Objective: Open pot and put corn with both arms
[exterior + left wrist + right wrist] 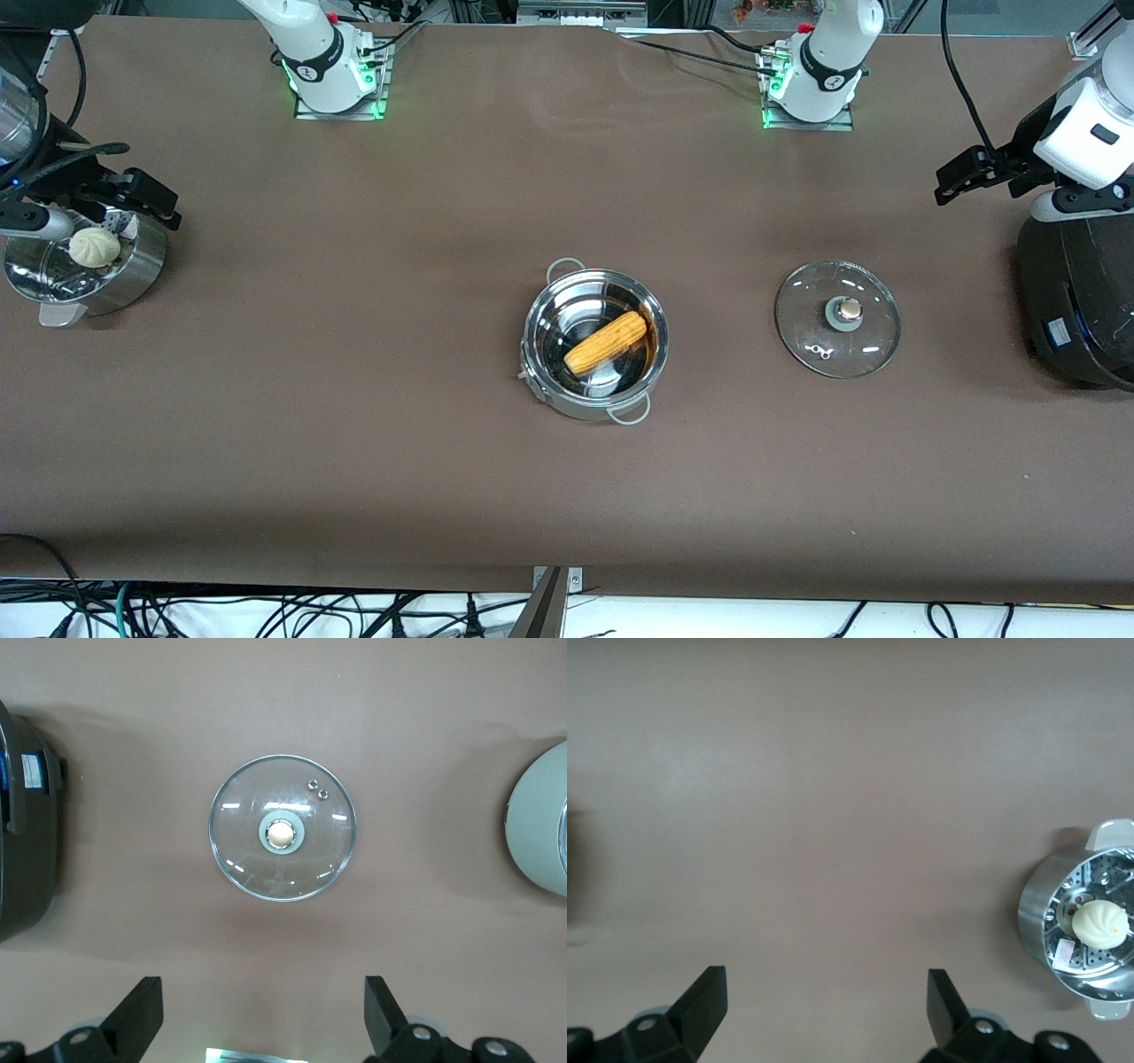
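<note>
The left arm (1085, 133) hangs raised at its own end of the table, and its left gripper (263, 1014) holds its fingers wide apart, empty. The right arm (27, 106) hangs at its end, and its right gripper (827, 1010) is likewise spread and empty.

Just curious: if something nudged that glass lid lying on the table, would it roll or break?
The glass lid lies flat, knob up, so it would probably slide rather than roll. Being glass, it could crack if dropped.

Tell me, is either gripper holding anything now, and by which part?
Nothing is held. The left gripper and the right gripper are both open and empty.
</note>
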### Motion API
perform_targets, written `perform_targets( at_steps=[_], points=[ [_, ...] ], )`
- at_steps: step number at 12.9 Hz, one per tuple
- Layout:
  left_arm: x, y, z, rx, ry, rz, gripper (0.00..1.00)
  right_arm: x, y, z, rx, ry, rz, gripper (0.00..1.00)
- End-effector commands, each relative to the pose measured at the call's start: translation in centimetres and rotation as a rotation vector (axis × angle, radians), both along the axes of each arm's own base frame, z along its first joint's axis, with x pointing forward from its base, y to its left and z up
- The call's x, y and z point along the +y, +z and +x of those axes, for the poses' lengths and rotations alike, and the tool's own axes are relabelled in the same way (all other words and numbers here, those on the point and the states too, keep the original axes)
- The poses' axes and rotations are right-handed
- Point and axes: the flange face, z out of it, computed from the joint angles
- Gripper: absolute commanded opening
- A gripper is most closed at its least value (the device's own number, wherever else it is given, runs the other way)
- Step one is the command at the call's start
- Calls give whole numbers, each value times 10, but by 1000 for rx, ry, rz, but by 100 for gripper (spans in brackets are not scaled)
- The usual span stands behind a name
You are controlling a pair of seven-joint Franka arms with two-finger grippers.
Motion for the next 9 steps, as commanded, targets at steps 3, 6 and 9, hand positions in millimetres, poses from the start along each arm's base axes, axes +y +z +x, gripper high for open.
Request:
perform_targets(
  at_steps=[3, 6, 9],
  points=[
    [1, 6, 4, 11, 6, 5, 100, -13, -5, -3, 27, -6, 8, 100],
    [1, 6, 4, 11, 8, 6, 100, -15, -4, -3, 25, -7, 10, 100],
    [2, 5, 4, 14, 8, 6, 100, -15, -3, 1, 24, -7, 10, 100]
  ],
)
